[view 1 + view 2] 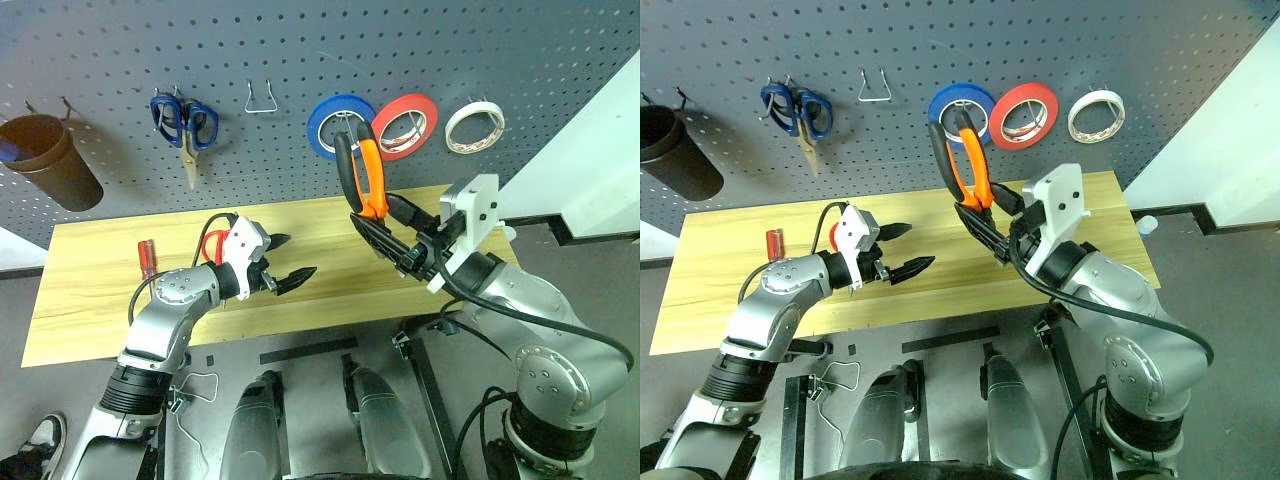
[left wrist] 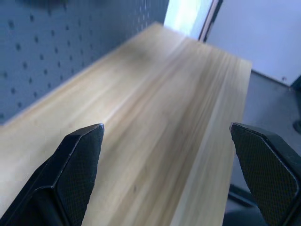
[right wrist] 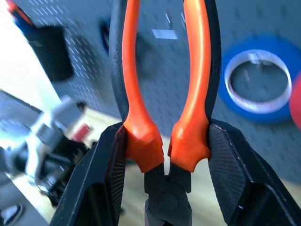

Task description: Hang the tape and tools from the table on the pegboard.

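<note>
My right gripper (image 1: 378, 226) is shut on the orange-and-black pliers (image 1: 362, 172), just above their joint. It holds them upright over the table (image 1: 100, 300), handles up, in front of the pegboard (image 1: 100, 50) by the blue roll. In the right wrist view the two pads (image 3: 109, 165) press the orange handles (image 3: 141, 141) from both sides. My left gripper (image 1: 300, 255) hovers open over the middle of the table with nothing in it. Red-handled scissors (image 1: 214, 243) lie partly hidden behind it. A small red-handled screwdriver (image 1: 146, 258) lies further left. The cream-white tape (image 1: 474, 127) hangs on the pegboard at the right.
Also on the pegboard are a brown cup (image 1: 55, 160) at far left, blue-handled scissors (image 1: 185, 125), a bare wire hook (image 1: 262, 97), a blue roll (image 1: 335, 120) and a red roll (image 1: 405, 125). A white wall (image 1: 590, 150) rises right of the table.
</note>
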